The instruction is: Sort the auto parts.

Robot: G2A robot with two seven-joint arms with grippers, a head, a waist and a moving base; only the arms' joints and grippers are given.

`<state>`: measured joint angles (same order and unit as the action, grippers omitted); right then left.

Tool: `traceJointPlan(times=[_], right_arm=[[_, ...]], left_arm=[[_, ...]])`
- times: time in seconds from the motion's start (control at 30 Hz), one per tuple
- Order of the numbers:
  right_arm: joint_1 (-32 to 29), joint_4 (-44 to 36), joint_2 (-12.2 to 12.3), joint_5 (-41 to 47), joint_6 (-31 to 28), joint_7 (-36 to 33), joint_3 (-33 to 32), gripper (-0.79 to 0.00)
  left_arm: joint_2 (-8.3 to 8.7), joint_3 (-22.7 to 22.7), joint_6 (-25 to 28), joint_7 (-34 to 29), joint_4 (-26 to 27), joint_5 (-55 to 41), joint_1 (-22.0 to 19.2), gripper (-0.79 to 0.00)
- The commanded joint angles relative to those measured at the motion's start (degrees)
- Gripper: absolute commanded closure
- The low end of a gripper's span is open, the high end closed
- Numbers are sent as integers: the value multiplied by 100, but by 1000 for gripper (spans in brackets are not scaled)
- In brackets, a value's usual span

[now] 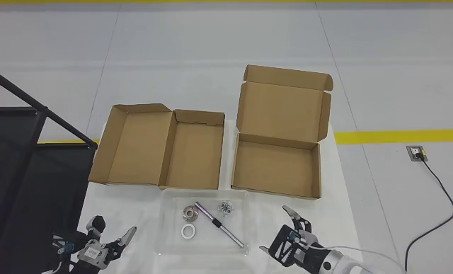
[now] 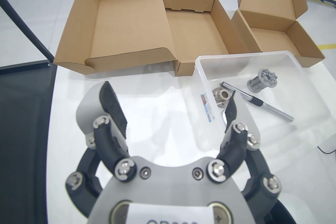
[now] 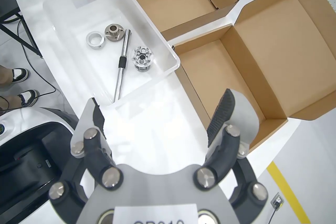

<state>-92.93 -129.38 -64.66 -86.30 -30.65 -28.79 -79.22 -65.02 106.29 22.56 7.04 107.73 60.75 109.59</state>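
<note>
I judge the sorting not yet begun: rod (image 1: 219, 224), ring (image 1: 188, 231), hub (image 1: 189, 213) and toothed wheel (image 1: 225, 207) all lie in the near clear tray (image 1: 205, 192), none in the left box (image 1: 191, 157) or right box (image 1: 276, 168) beyond. My left gripper (image 2: 168, 96) and right gripper (image 3: 161, 99) hang spread wide, holding nothing.

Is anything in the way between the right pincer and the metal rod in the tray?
Only the near wall of the clear tray. The open right pincer sits outside it, the rod lies inside, uncovered; nothing visible blocks a reach from above.
</note>
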Motion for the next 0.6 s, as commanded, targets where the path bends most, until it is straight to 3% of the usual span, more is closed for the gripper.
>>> traceJointPlan(times=[0.0,0.07,0.13,0.4,0.57], right_arm=[[13,-3,0,9,-18,63,19,-785],[137,94,3,65,-203,306,99,-785],[486,293,-4,149,-473,123,301,-785],[3157,1868,-385,1224,-284,-2099,2230,-785],[4471,3062,-743,1858,127,-2834,3265,-785]], left_arm=[[0,0,0,0,0,0,0,-785],[-2,-29,0,-53,37,-21,-34,-785],[-7,-83,-21,-134,105,-13,-57,-785],[-39,-247,-202,-279,148,-71,-78,-785],[-43,-194,-89,-359,65,-306,-106,-785]])
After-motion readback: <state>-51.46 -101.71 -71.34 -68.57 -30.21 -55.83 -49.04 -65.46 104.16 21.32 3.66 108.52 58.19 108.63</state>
